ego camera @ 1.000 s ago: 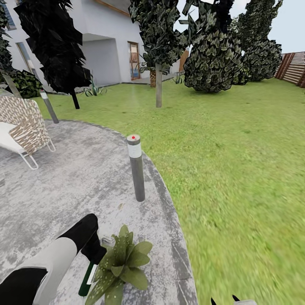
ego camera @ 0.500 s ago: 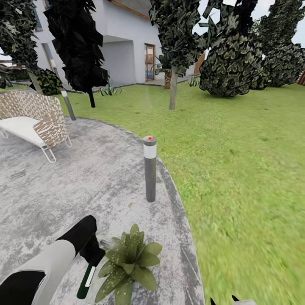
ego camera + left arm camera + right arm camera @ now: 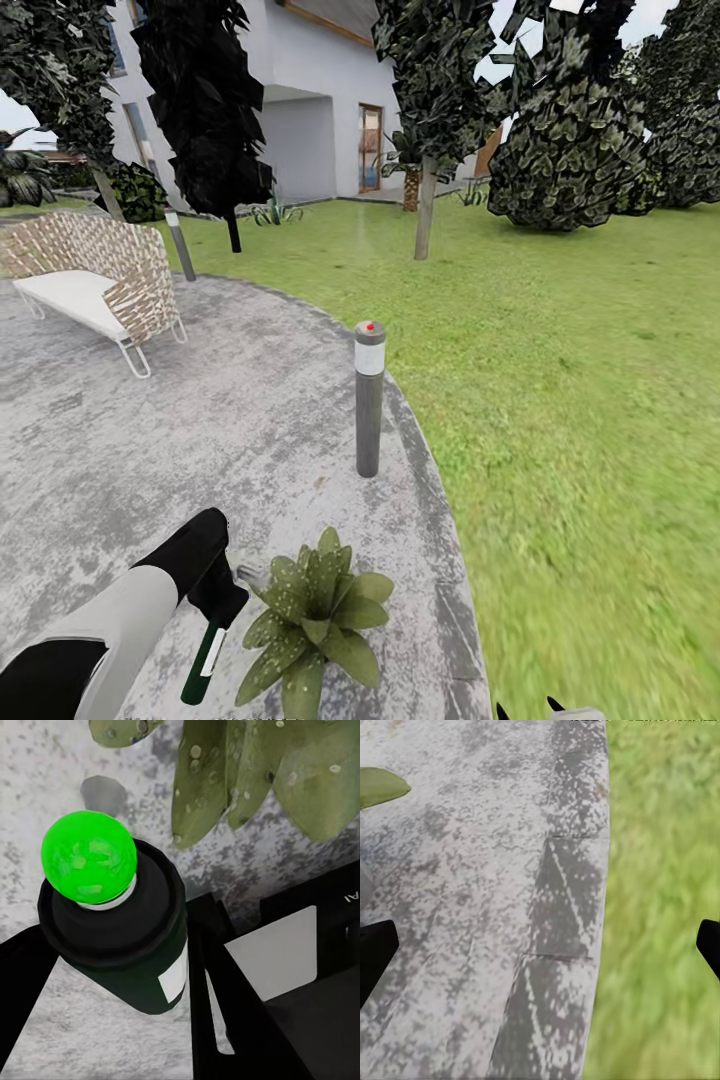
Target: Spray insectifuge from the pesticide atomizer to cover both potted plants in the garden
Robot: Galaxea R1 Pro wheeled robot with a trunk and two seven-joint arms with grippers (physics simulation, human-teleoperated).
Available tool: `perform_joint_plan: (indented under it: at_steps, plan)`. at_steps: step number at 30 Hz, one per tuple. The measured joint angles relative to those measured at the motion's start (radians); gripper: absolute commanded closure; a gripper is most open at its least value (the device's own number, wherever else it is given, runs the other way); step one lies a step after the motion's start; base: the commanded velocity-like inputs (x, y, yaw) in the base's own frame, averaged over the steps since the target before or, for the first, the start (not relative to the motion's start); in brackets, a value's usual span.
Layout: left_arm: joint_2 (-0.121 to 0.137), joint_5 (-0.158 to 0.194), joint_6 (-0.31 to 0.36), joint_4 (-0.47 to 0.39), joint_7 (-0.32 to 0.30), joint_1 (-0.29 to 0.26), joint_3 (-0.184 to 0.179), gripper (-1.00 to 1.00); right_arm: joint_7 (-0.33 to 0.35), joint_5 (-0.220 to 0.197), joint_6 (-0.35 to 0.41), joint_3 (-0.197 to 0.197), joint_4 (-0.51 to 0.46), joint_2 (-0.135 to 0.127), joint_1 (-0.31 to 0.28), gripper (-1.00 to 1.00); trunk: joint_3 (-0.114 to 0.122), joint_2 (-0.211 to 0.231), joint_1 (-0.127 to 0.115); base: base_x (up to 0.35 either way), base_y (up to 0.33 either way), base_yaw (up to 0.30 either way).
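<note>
Gripping the pesticide atomizer (image 3: 205, 650), the left gripper (image 3: 120, 967) has its jaws closed on the bottle, just beside a potted plant (image 3: 315, 615) on the patio (image 3: 150, 440). The right gripper (image 3: 540, 945) has its jaws open. Farther away stand a bollard lamp (image 3: 368, 398) and a woven chair (image 3: 95, 280).

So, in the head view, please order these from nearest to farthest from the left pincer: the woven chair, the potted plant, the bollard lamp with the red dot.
1. Potted plant, right beside the left pincer.
2. Bollard lamp, at the patio edge beyond the plant.
3. Woven chair, far across the patio.
</note>
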Motion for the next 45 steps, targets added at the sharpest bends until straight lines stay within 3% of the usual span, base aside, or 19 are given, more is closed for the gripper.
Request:
perform_joint_plan:
  at_steps: [16, 22, 35, 45]
  plan:
    - [0.001, -0.001, -0.001, 0.0, 0.002, -0.003, -0.003, 1.0, 0.0, 0.0, 0.0, 0.0, 0.001, 0.001, 0.0, -1.0, 0.0, 0.0, 0.0, -0.056, -0.256, 0.273]
    - [0.002, -0.001, -0.001, 0.0, 0.002, -0.008, -0.002, 1.0, 0.0, 0.0, 0.0, 0.0, 0.0, 0.0, 0.0, -1.0, 0.0, 0.0, 0.0, -0.034, -0.222, 0.008]
    - [0.001, -0.001, 0.0, 0.002, 0.002, -0.008, -0.004, 1.0, 0.0, 0.0, 0.0, 0.001, 0.002, 0.0, 0.0, -1.0, 0.0, 0.0, 0.0, -0.002, -0.02, 0.192]
    - [-0.003, -0.002, -0.001, 0.0, 0.003, -0.007, -0.003, 1.0, 0.0, 0.001, 0.0, 0.001, 0.001, 0.001, 0.0, -1.0, 0.0, 0.0, 0.0, -0.117, -0.236, 0.277]
